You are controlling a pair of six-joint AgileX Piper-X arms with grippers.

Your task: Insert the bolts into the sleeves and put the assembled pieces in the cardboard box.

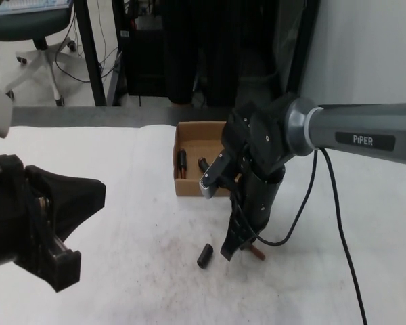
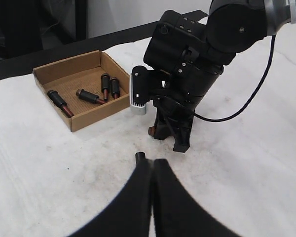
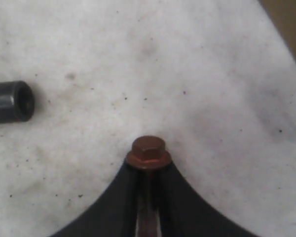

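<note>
Nearest the high camera, the left tool (image 2: 152, 162) hangs over the white-covered counter (image 1: 122, 284). Its two fingers are pressed together with nothing between them. Just past its tips, in the left wrist view, a short black sleeve (image 1: 204, 255) lies on its side on the cloth. The tool does not touch it.

Next comes the right tool (image 3: 149, 170), pointed steeply down at the counter and clamped narrowly on a copper-coloured bolt (image 3: 148, 150). The fingers grip the shank, and the flanged hex head sits just beyond the fingertips. Whether the bolt touches the cloth cannot be told. The sleeve lies near this tool on the side toward the left arm, apart from the bolt. In the right wrist view its open end shows, turned roughly toward the bolt head but off to one side. A black cable (image 1: 338, 223) trails from the right arm across the counter.

Farther back, behind the right tool, the shallow cardboard box (image 2: 91, 117) sits on the counter. Four assembled pieces (image 2: 89, 95) lie inside it, each a black sleeve with a bolt through it. Two rest side by side near one wall and two lie apart.
</note>
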